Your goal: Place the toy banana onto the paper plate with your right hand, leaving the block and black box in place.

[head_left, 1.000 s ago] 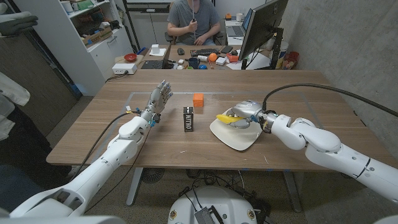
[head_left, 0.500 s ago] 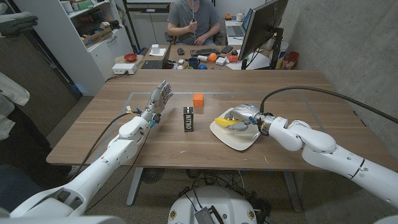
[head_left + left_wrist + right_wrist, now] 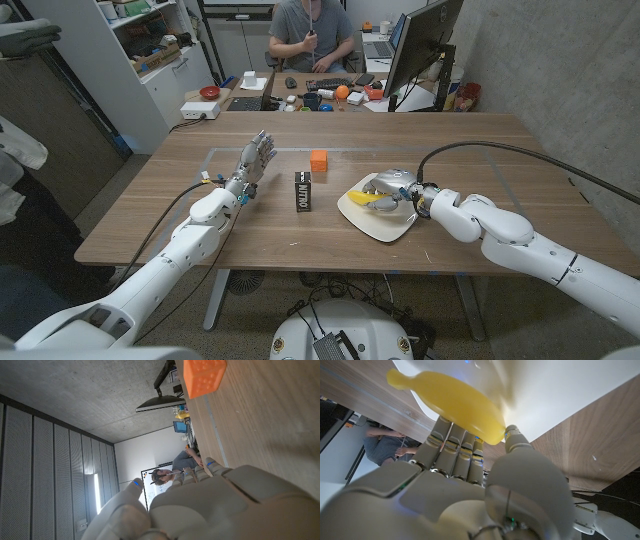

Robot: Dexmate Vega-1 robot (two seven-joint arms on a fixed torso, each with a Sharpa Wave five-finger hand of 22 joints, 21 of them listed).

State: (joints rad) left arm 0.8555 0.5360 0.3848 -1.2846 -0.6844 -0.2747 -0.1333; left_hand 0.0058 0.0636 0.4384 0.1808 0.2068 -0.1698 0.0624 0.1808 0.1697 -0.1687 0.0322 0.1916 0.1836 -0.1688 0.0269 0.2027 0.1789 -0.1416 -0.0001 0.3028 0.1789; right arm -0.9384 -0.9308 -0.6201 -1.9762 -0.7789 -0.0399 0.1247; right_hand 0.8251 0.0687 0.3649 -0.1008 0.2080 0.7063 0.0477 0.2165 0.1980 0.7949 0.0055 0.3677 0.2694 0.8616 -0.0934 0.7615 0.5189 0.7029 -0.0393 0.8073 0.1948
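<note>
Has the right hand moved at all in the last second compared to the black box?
Yes. The right hand, gripping the toy banana, has lowered slightly, over the paper plate.

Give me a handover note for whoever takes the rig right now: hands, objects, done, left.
Right hand: holds the toy banana in its fingers, over the paper plate.
Left hand: raised above the table, fingers apart, holding nothing.
Orange block and black box: on the table between the hands, left of the plate, the box upright, neither touched.
Done: banana picked up and brought to the plate.
Left: banana not yet released; whether it touches the plate cannot be told. Probably lower it, let go, and draw the right hand back without nudging the box.
</note>
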